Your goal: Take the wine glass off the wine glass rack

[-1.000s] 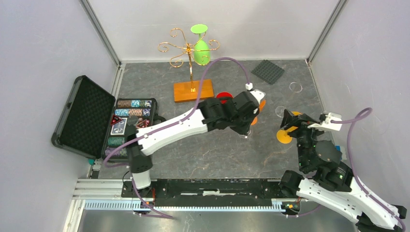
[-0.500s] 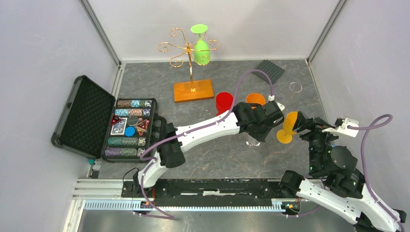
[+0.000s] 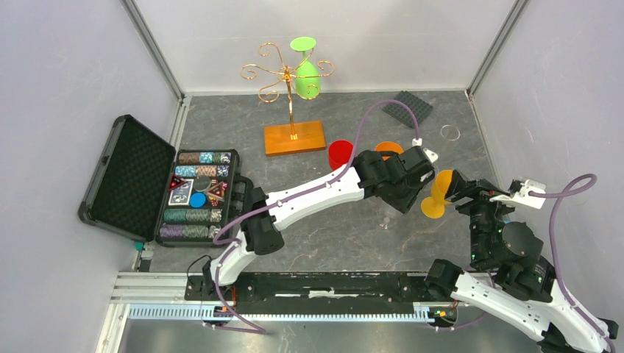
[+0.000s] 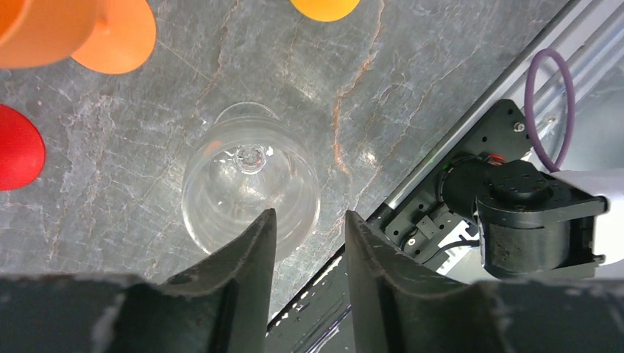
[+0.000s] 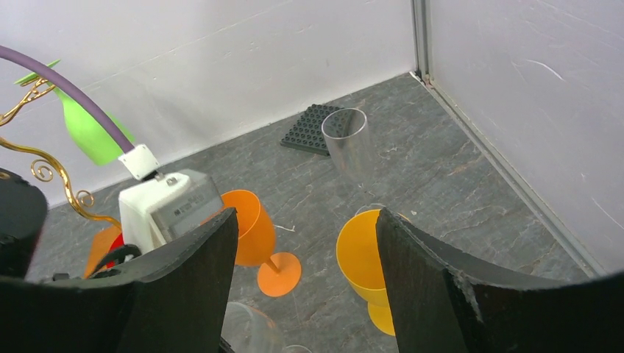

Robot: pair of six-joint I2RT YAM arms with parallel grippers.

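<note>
The wine glass rack (image 3: 288, 77) is a gold scrolled stand on a wooden base (image 3: 294, 137) at the back. A green wine glass (image 3: 307, 73) hangs upside down from its right arm; it also shows in the right wrist view (image 5: 84, 125), beside the gold scrolls (image 5: 37, 165). My left gripper (image 3: 405, 202) is far from the rack, to the right of centre. It is open and empty (image 4: 309, 228) above a clear glass (image 4: 250, 184) standing on the table. My right gripper (image 3: 450, 188) is open and empty (image 5: 302, 243), next to a yellow glass (image 5: 368, 265).
A red glass (image 3: 340, 154) and an orange glass (image 3: 388, 151) stand to the right of the rack base. A clear flute (image 5: 349, 147) and a black studded mat (image 3: 407, 109) are at the back right. An open poker chip case (image 3: 188, 195) lies at the left.
My left arm has moved a little further to the right, and the clear glass now stands free on the table below it. My right arm shifted right, then held still.
</note>
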